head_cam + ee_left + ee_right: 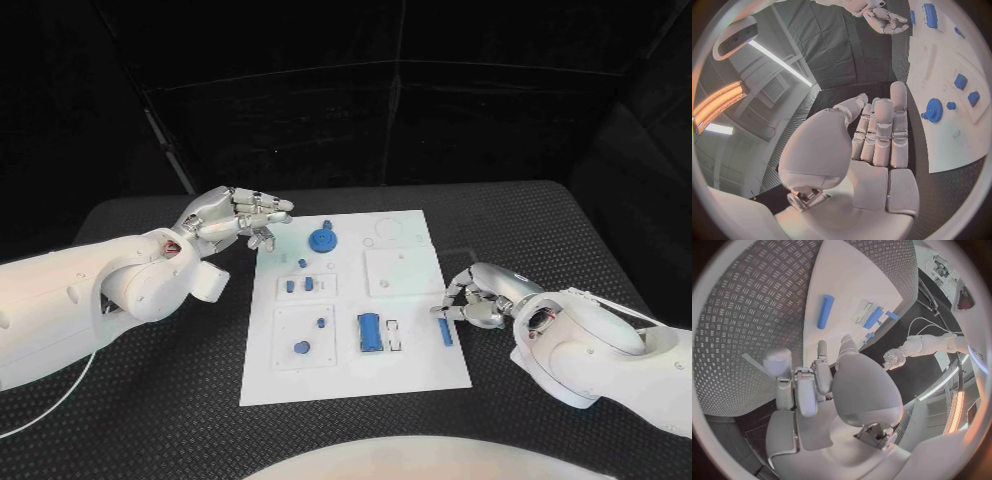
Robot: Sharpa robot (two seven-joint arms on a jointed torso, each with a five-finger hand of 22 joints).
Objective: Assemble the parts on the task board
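Observation:
The white task board [411, 365] lies mid-table with blue parts on it: a gear [325, 239] at its far left, small pieces [299, 285] below that, a block [369, 331] and a bar [444, 330] near the right edge. My right hand [483, 295] hovers just beyond the bar's far end with loosely bent fingers that hold nothing; the bar [825, 311] lies apart from the fingertips [821, 347]. My left hand [238, 215] floats off the board's far left corner, fingers stretched out and empty. From its wrist the gear [933, 108] sits just past the fingers [898, 115].
The black ridged table mat [548, 220] surrounds the board on all sides. Pale recessed outlines [392, 262] mark the board's far right part. Dark curtain walls close off the back.

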